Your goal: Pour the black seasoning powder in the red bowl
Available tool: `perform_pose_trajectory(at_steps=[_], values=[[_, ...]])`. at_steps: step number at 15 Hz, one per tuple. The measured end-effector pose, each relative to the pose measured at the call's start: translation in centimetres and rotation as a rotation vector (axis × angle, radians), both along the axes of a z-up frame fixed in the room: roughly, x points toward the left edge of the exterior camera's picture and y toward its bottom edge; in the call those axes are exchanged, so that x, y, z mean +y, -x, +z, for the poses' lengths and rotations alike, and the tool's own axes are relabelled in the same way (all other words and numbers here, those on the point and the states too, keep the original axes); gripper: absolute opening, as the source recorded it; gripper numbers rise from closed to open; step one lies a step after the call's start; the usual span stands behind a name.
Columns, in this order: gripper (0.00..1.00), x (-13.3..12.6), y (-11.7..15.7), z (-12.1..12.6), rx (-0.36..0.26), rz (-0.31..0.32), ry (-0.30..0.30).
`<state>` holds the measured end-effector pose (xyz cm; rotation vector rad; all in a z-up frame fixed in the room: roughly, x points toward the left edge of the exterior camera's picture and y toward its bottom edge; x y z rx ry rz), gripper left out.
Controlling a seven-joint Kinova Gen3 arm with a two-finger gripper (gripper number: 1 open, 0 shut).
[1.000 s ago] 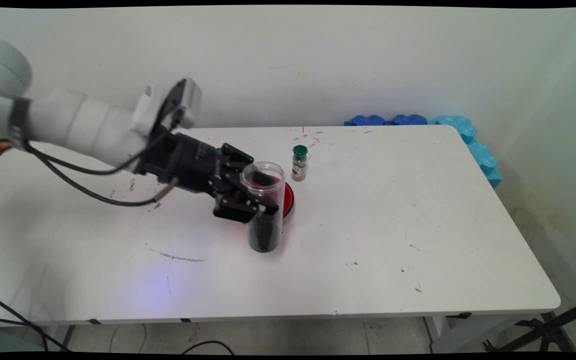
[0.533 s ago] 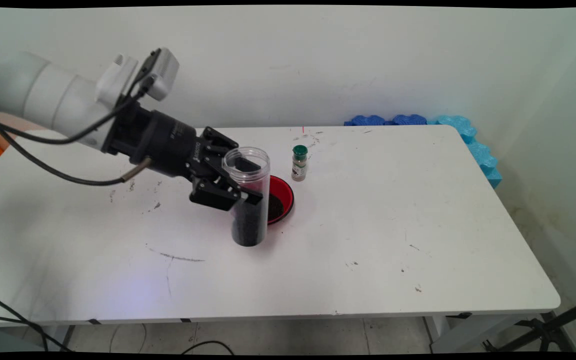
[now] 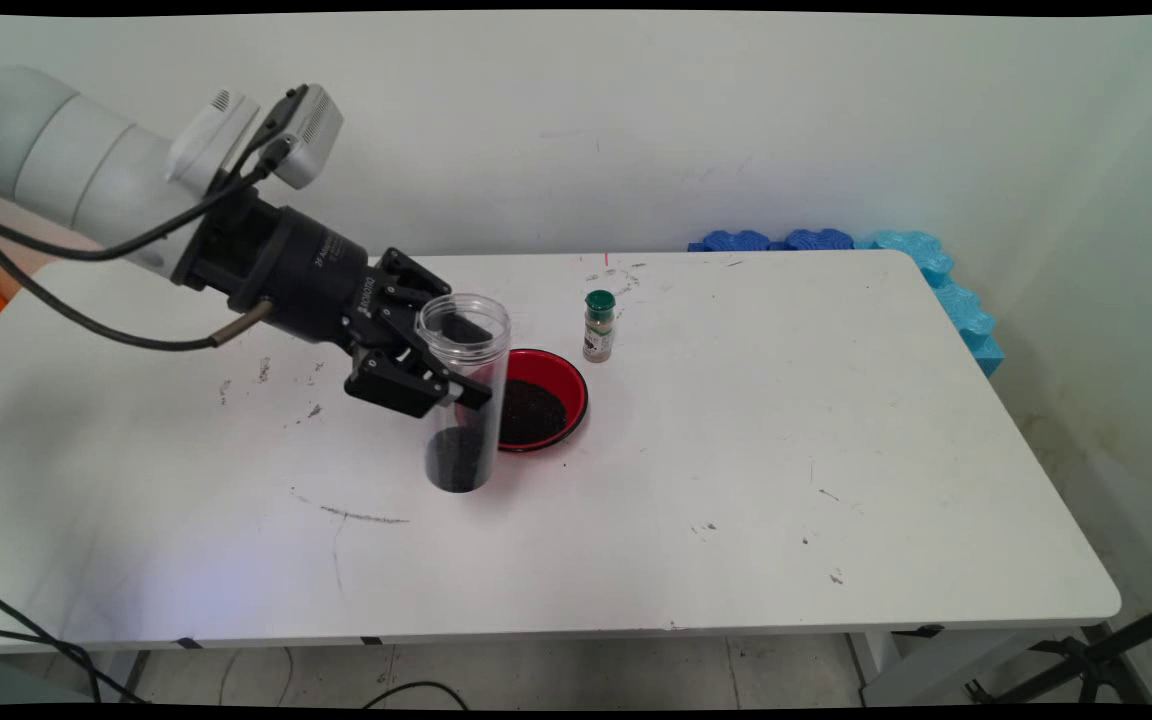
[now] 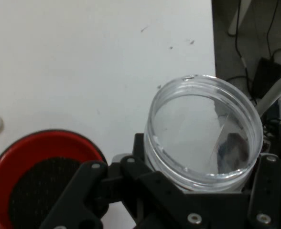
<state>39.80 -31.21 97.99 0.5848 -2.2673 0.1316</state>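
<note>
- Gripping a tall clear plastic jar (image 3: pixel 463 395), the black two-finger gripper (image 3: pixel 436 375) has its fingers closed against the jar's smooth cylindrical wall, in its upper half.
- The jar stands roughly upright with its wide round mouth open to the top; a layer of dark, fine-grained material fills its lower part, and its wall above that is transparent.
- From the hand view the jar (image 4: pixel 205 131) shows a thick, glossy circular rim, with the gripper (image 4: pixel 188 191) and its matte black linkage, studded with small metal pins, pressed round it from below.
- Just beside the jar, on its right in the main view, sits a shallow round red bowl (image 3: pixel 570 385) with a dark rim line, holding a flat bed of the same black granular stuff.
- In the hand view the red bowl (image 4: pixel 16 157) lies at lower left, its grainy black contents plain to see.
- Behind the bowl, apart from it, stands a small spice bottle (image 3: pixel 598 326): a clear body with pale brownish contents and a green screw cap.
- The white table (image 3: pixel 786 450) is smooth and matte, scuffed with dark marks.
- Blue foam pieces (image 3: pixel 936 275) with scalloped edges lie along the table's far right corner.
</note>
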Motion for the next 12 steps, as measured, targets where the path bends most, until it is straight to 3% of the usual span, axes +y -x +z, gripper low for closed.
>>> perform_pose_trajectory(at_steps=[4, 12], values=[[0.00, -0.6, -0.5, -0.1, -0.015, 0.062, -0.066], [0.00, -1.3, -1.4, -1.5, 0.023, 0.299, -0.338]])
